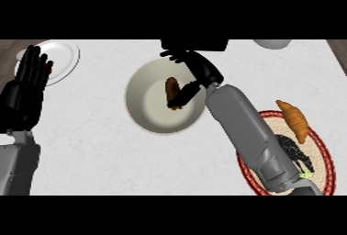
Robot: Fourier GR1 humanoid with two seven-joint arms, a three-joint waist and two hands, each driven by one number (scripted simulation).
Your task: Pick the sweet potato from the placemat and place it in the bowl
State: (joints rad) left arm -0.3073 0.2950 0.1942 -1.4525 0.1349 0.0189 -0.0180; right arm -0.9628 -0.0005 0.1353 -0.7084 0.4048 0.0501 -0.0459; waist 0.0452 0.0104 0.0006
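The white marbled bench [102,151] carries everything here. On it, right of centre, lies the round woven placemat with a red rim and a black cat figure [324,151], and a golden-brown croissant [295,120] rests on its upper edge. At mid-bench stands the wide, pale cream bowl [152,112]. A white round plate [65,57] sits at the far left corner.

The right hand [196,73] reaches across from the placemat side and hangs over the bowl's right rim. Its fingers [184,93] curl down around the dark brown, elongated sweet potato [172,89], which lies roughly flat just over the bowl's floor, well inside the rim. The left hand [30,80] rests at the left edge, fingers straight and upright, holding nothing.

The step in hand appears to be the release. To do it well, the hand should lower until the sweet potato touches the bowl's floor, then spread the fingers gently and lift straight up, clear of the rim, so the sweet potato does not roll or tip the bowl.
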